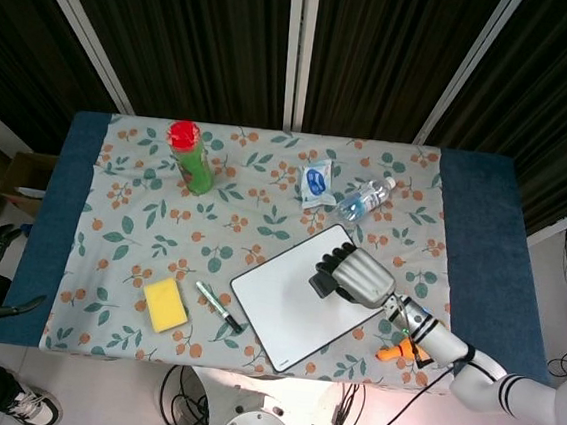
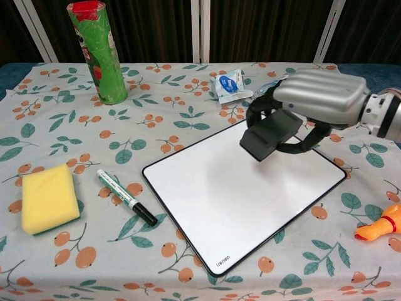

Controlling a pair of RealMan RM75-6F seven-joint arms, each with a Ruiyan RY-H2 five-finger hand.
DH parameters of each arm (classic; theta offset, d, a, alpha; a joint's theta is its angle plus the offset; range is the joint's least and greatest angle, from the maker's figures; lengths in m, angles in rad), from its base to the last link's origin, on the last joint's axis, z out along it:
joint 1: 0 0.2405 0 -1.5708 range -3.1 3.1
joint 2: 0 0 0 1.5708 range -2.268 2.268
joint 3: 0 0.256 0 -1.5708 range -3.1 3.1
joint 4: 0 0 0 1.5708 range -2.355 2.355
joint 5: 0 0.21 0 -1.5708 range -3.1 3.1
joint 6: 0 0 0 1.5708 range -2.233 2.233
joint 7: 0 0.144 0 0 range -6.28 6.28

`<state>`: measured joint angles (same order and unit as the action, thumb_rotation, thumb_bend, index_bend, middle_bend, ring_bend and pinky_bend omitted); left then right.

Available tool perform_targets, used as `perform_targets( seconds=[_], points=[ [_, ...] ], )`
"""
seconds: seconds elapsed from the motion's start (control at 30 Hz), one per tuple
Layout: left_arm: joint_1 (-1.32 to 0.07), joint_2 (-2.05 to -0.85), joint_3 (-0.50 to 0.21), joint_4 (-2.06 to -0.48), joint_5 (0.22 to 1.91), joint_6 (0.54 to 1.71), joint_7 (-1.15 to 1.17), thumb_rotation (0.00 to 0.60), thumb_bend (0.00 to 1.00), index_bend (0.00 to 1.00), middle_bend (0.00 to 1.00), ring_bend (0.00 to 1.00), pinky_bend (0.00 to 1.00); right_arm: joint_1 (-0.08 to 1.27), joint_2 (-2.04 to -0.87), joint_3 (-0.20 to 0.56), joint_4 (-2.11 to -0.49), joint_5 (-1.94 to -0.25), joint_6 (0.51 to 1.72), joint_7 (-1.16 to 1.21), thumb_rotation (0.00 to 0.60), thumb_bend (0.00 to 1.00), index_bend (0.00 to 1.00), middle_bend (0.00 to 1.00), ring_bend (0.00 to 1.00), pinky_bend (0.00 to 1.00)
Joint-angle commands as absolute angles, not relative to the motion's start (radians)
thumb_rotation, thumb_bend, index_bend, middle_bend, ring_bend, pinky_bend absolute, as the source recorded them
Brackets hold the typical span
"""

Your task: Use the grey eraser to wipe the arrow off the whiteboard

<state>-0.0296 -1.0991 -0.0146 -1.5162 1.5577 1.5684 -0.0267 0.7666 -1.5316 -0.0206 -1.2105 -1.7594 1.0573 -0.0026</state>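
Right robot hand (fingers curled) gripping grey eraser, over whiteboard

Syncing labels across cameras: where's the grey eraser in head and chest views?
Head view: eraser right of centre, held by the right hand over the whiteboard.
Chest view: eraser upper right of centre, under the right hand, above the whiteboard's far part.
Shared landmark: the green marker just left of the whiteboard.
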Motion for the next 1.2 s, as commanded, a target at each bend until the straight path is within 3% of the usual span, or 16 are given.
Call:
perform_targets(
  seconds=[0.03,0.73,1.2],
  points=[
    [-0.026,-1.097,-0.015,-1.515,1.556,1.573,-0.03,0.301,0.02,0.13,0.11,0.09,0.16,0.802,-1.599,0.014,-1.178,-1.715,0.986,-0.077,0.6,0.35,0.65,0.54,0.48,0.52],
    [-0.022,-1.093,-0.014,-1.514,1.558,1.575,-0.034,0.301,0.02,0.13,0.11,0.09,0.16,0.832,-1.691,0.059,-1.068,-1.577,0.891,-0.058,0.6,0.36,0.66,0.55,0.48,0.52],
    [-0.02,-1.093,-0.016,-1.516,1.554,1.576,-0.032,0.298,0.02,0.13,0.11,0.09,0.16,0.805,-1.625,0.013,-1.154,-1.574,0.896,-0.045,0.6,0.36,0.66,0.55,0.48,0.52]
  ],
)
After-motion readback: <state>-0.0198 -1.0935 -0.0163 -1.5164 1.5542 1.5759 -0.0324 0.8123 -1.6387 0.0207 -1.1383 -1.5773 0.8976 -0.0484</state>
